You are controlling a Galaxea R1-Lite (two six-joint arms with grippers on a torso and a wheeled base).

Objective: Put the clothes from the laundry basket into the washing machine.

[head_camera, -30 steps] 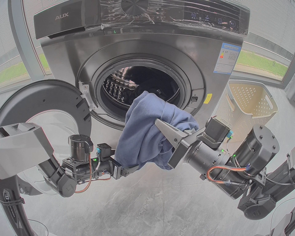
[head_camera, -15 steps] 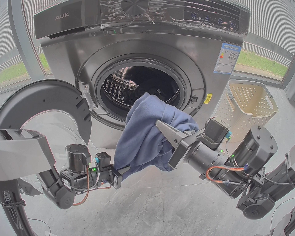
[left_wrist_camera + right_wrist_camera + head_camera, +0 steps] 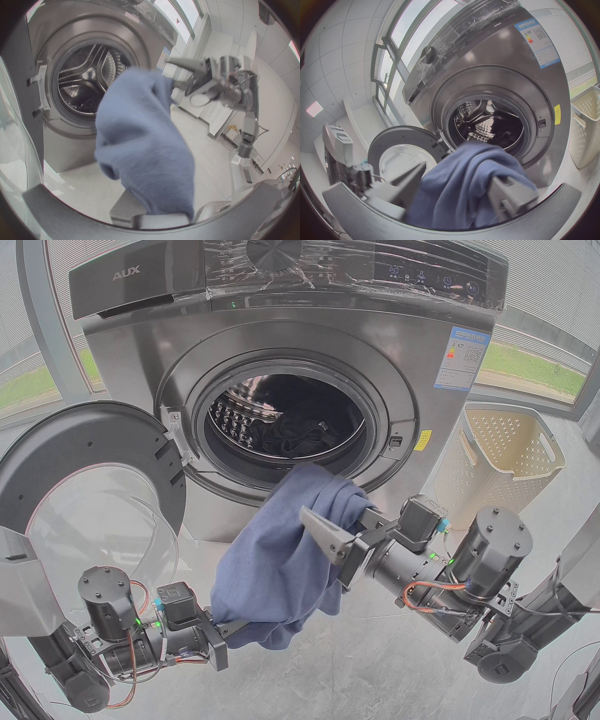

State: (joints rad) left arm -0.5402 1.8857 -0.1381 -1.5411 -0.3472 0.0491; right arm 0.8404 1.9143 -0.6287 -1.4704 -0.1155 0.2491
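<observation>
The blue sweatshirt point(image 3: 281, 565), soft, light and floppy, hangs just below the washing machine's point(image 3: 137, 365) open mouth, its hem pinched in the clenched left gripper point(image 3: 234, 626), its bulk bunched between the right gripper's point(image 3: 456, 175) spread fingers, so thick folds look the safest hold.

The right arm point(image 3: 406, 560) is dark grey and built of stout cylinders. Its round motor cap point(image 3: 497, 540) carries a ring of small screws. An orange cable point(image 3: 437, 584) loops along the wrist beside a green light, and a black camera box point(image 3: 420, 520) bears a teal plug. The right gripper point(image 3: 334, 515) has pale grey, wedge-shaped jaws. The left arm point(image 3: 31, 596) wears an angular light grey shell above a black wrist, with a thin orange wire point(image 3: 133, 659) and a screw-ringed cap point(image 3: 103, 582). The left gripper point(image 3: 228, 629) has grey jaws.
</observation>
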